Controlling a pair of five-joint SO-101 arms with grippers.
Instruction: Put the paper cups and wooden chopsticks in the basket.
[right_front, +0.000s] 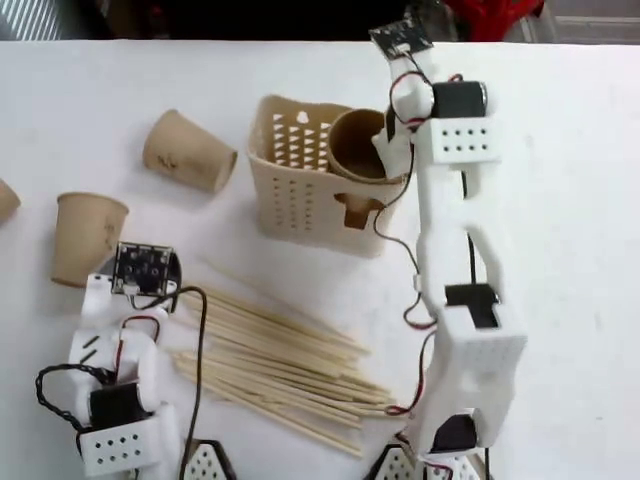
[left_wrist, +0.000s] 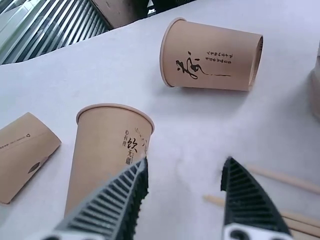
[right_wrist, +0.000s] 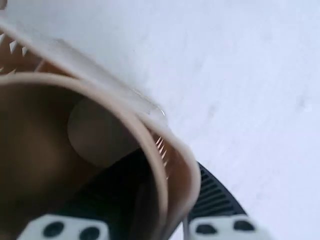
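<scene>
A beige slotted basket (right_front: 295, 190) stands mid-table. My right gripper (right_front: 388, 148) is at the basket's right rim, shut on the wall of a paper cup (right_front: 358, 145) that sits tilted inside. Up close, the cup's rim (right_wrist: 150, 145) runs between the right gripper's (right_wrist: 172, 212) jaws, beside the basket's edge (right_wrist: 75, 55). My left gripper (left_wrist: 185, 195) is open just short of a cup (left_wrist: 107, 150) (right_front: 88, 238) lying on its side. Another cup (left_wrist: 210, 55) (right_front: 188, 150) lies on its side farther off. Wooden chopsticks (right_front: 280, 365) lie in a loose pile near the front.
A third loose cup (left_wrist: 25, 150) lies at the table's left edge (right_front: 4, 200). Chopstick ends (left_wrist: 280, 180) reach in beside the left gripper. The right arm's white links (right_front: 465, 300) stretch from the front edge to the basket. Bare white table lies to the right.
</scene>
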